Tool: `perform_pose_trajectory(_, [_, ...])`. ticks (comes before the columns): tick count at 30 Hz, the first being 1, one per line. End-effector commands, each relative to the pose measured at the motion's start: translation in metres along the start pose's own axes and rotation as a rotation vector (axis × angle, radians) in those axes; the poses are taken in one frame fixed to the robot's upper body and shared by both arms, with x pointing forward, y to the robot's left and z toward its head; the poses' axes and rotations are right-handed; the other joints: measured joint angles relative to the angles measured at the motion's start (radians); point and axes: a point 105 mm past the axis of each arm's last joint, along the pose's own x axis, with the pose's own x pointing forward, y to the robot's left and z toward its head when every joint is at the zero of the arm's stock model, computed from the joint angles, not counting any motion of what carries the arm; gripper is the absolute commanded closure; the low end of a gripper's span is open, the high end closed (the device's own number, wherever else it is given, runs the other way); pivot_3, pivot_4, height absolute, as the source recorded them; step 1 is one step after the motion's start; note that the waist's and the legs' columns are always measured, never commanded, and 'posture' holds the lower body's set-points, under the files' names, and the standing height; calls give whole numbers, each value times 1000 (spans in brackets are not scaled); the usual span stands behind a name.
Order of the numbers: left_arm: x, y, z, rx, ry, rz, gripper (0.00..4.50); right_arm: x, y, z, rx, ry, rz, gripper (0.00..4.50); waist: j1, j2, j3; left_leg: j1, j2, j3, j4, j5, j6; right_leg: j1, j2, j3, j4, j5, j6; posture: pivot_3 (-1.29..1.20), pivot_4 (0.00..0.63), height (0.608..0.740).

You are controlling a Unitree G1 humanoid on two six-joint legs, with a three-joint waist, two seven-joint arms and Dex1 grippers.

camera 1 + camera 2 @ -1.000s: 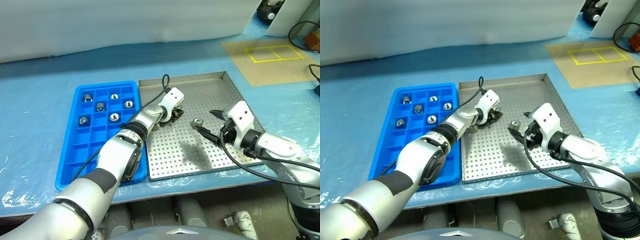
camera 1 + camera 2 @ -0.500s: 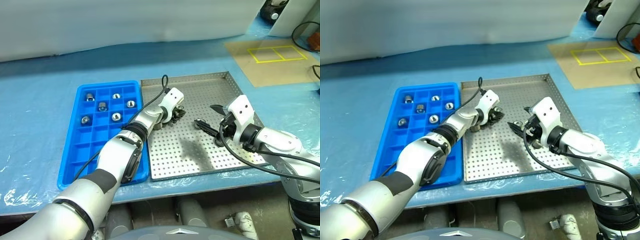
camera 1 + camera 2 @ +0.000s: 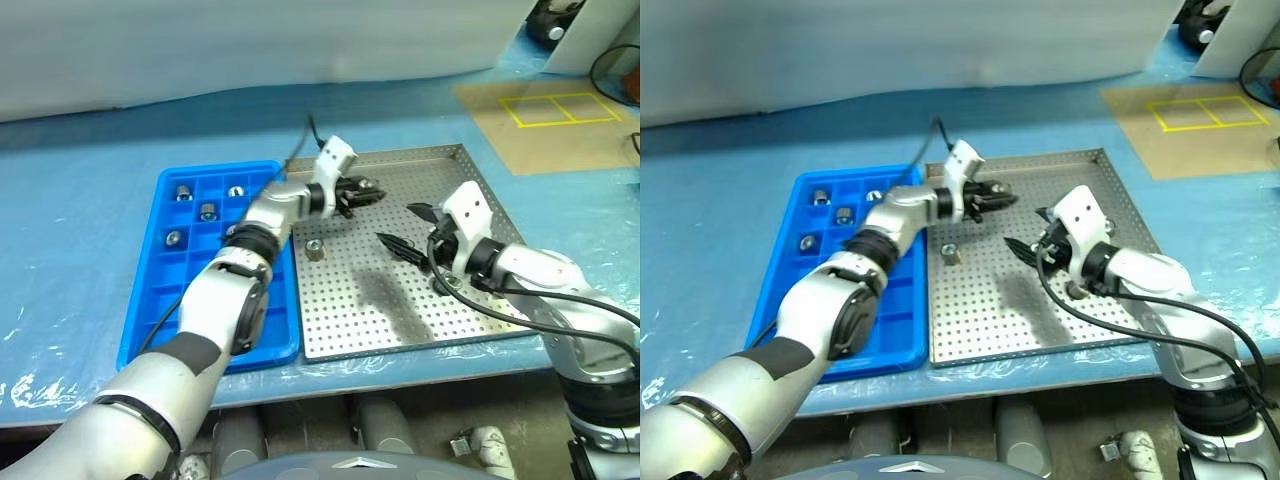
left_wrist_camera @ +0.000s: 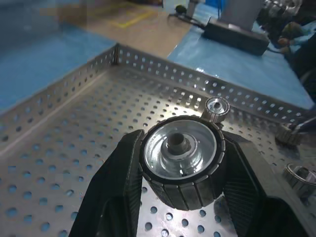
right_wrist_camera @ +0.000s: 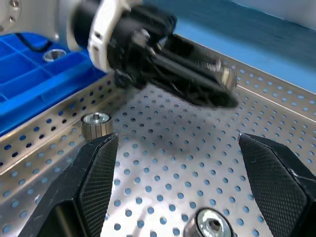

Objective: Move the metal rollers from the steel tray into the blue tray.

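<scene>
Left claw gripped one roller, raised above steel tray. Right claw gaped wide, empty, above loose roller. Another roller stood near blue tray, which held apparently six.

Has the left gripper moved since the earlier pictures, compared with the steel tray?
Yes. The left gripper, shut on a metal roller, has risen off the steel tray floor and now sits nearer the tray's far rim, leaving another roller behind.
</scene>
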Motion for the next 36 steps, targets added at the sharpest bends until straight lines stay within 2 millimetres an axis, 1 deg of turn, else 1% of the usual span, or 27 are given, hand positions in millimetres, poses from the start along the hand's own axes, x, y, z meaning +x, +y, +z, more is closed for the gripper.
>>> perform_pose_trajectory(1, [-34,-1,18,32,-59,-22,2610,10,2,14,-32,-63,40,480,2,1,0,1,0,0,-1,1,-1,0,0,0,0,0,0,-323,150,740])
perform_pose_trajectory(2, [-44,-2,20,41,-74,-14,2610,13,2,15,-33,-71,52,480,7,1,0,1,1,0,-3,1,-2,0,1,0,1,0,0,-280,150,740])
perform_pose_trajectory(3, [-50,-4,21,47,-82,-10,2610,15,2,15,-34,-75,59,480,17,1,1,1,1,0,-4,2,-3,0,1,0,1,0,0,-280,150,740])
perform_pose_trajectory(5, [-91,-21,18,-6,-123,-65,2610,27,5,22,-35,-105,109,480,32,1,1,1,2,0,-4,2,-4,0,1,0,1,0,0,-195,150,740])
perform_pose_trajectory(6, [-111,-28,12,-7,-122,-67,2610,34,8,27,-33,-125,147,480,35,1,1,2,1,0,-4,2,-4,-1,1,0,1,0,0,-178,150,740])
perform_pose_trajectory(7, [-125,-33,7,-7,-109,-52,2610,39,11,31,-34,-141,180,480,36,2,1,2,2,1,-5,2,-4,-1,1,-1,1,0,0,-139,150,740])
perform_pose_trajectory(8, [-136,-37,2,-3,-87,-30,2610,43,13,35,-38,-153,205,480,50,2,1,2,2,1,-6,3,-4,-2,2,-1,2,0,0,-122,150,740])
perform_pose_trajectory(10, [-152,-46,-2,12,-61,-19,2610,50,15,40,-46,-171,242,480,72,2,2,1,4,0,-7,4,-6,-2,3,-2,3,0,-1,-73,150,740])
perform_pose_trajectory(11, [-159,-48,-3,16,-52,9,2610,53,17,43,-50,-180,269,480,91,3,2,1,5,0,-7,4,-7,-2,3,-3,4,0,-1,-55,150,740])
perform_pose_trajectory(13, [-172,-48,-1,38,-43,69,2610,59,23,47,-61,-191,331,480,118,3,2,1,5,0,-6,3,-11,-2,2,-5,6,-1,-1,-15,150,740])
perform_pose_trajectory(14, [-182,-47,2,53,-43,112,2610,63,28,49,-71,-196,376,480,126,3,2,1,4,0,-6,4,-12,-2,2,-6,8,-1,-2,22,150,740])
perform_pose_trajectory(16, [-198,-44,6,79,-38,198,2610,70,37,52,-93,-201,446,480,135,2,3,2,3,0,-4,4,-13,-4,2,-5,13,-1,-2,74,150,740])
perform_pose_trajectory(17, [-206,-42,4,95,-25,247,2610,74,39,53,-101,-205,467,480,137,2,3,2,3,-1,-4,4,-13,-5,1,-6,15,-1,-2,90,150,740])
perform_pose_trajectory(22, [-233,-38,-12,106,46,393,2610,87,46,58,-116,-227,529,480,143,2,3,2,5,-3,-5,8,-19,-7,3,-5,17,-1,-2,146,150,740])
perform_pose_trajectory(24, [-248,-35,-19,91,68,466,2610,90,52,58,-122,-233,566,480,147,2,3,1,5,-4,-5,8,-20,-8,3,-5,18,-1,-2,185,150,740])
perform_pose_trajectory(26, [-259,-36,-25,75,87,506,2610,93,57,58,-122,-234,591,480,152,1,2,0,6,-5,-4,9,-20,-9,5,-6,18,-1,-2,193,150,740])
perform_pose_trajectory(29, [-269,-40,-34,27,107,531,2610,96,62,55,-118,-230,609,480,162,1,2,-4,8,-5,-4,9,-21,-12,8,-6,18,-1,-2,200,150,740])
perform_pose_trajectory(33, [-281,-44,-48,-32,142,561,2610,97,69,51,-119,-223,642,480,170,1,2,-4,12,-6,-4,10,-23,-12,11,-6,18,-2,-4,209,150,740])
perform_pose_trajectory(36, [-283,-43,-57,-75,154,568,2610,98,71,51,-120,-224,648,480,173,1,2,-4,14,-8,-4,11,-24,-12,13,-7,19,-3,-5,211,150,740])
